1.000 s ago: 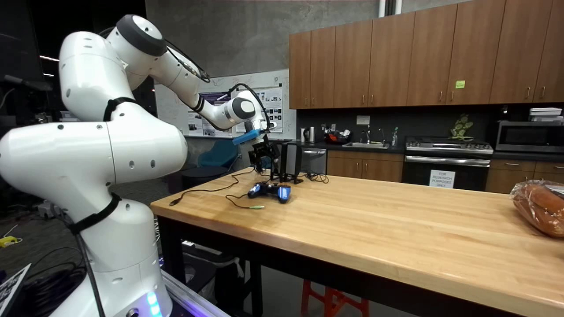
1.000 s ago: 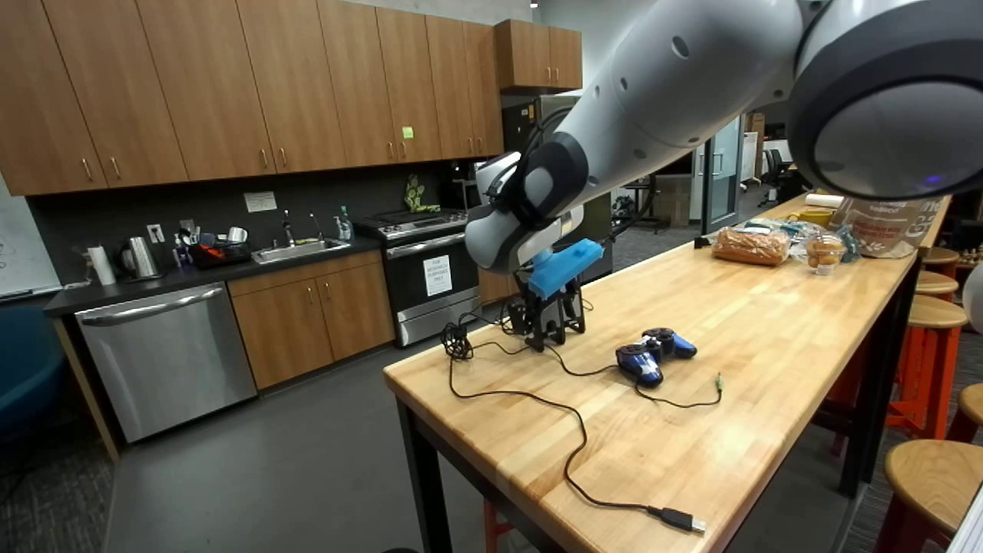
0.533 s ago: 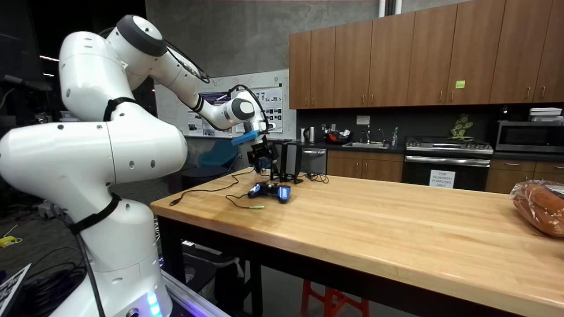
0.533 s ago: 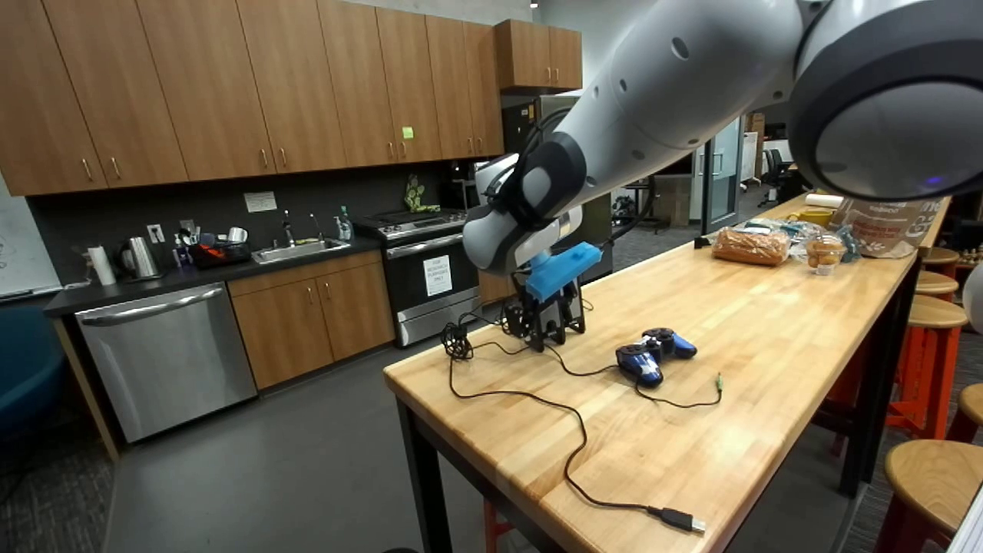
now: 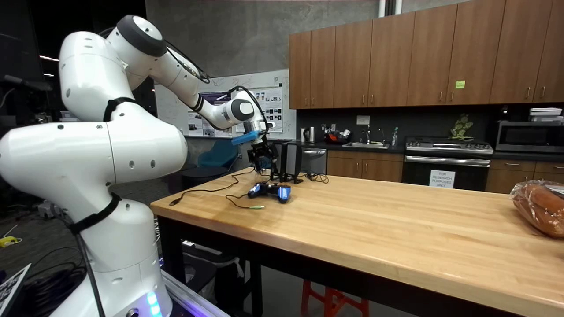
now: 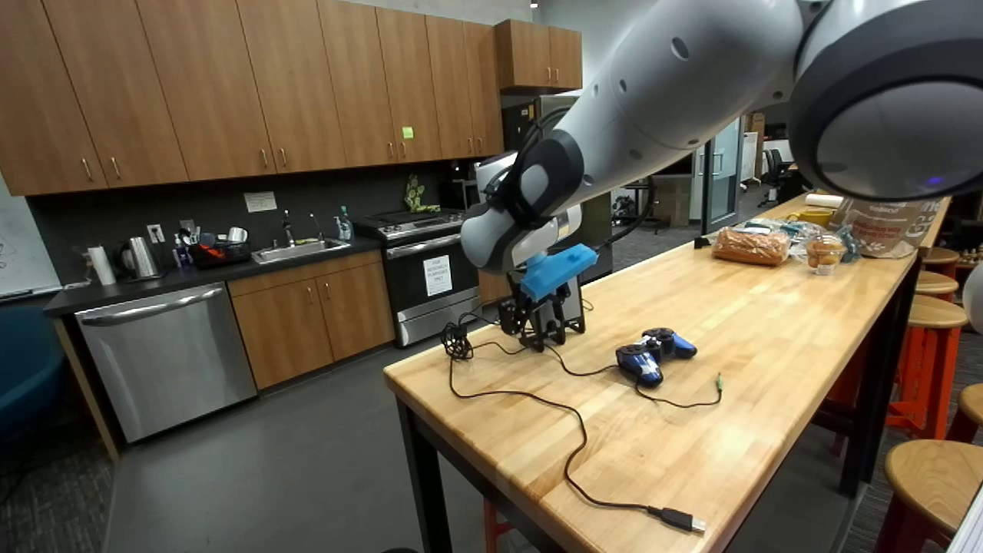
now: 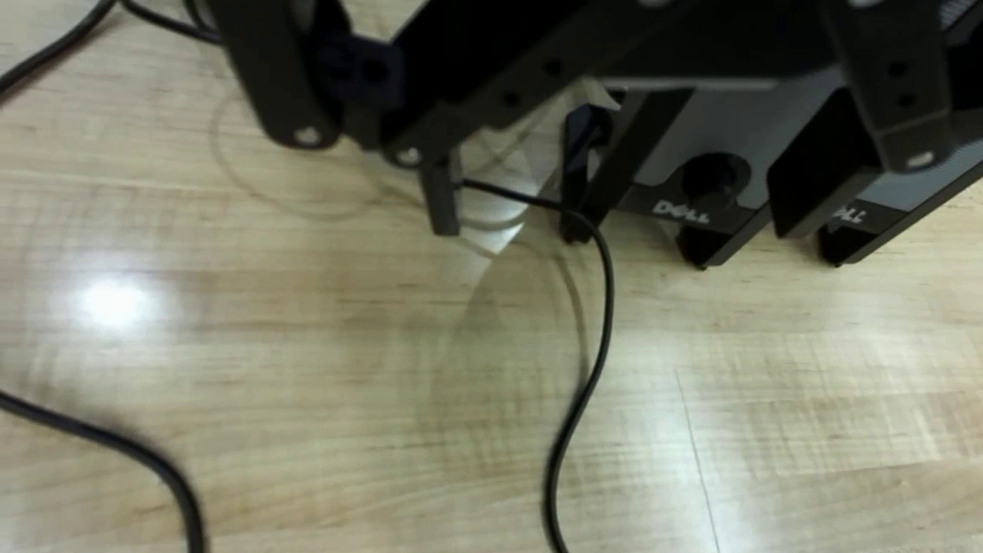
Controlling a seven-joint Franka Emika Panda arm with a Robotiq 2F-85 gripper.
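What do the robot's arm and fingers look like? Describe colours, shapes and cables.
The arm is glossy white and rounded, with dark grey bands, black straps, black cables and blue lights at its base. A blue piece sits near the wrist. The fingers are black, with angular links, round screw heads and flat pads.

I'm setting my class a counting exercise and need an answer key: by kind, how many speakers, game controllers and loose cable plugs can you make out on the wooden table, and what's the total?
Speakers: 2
Controller: 1
Plugs: 2
Total: 5
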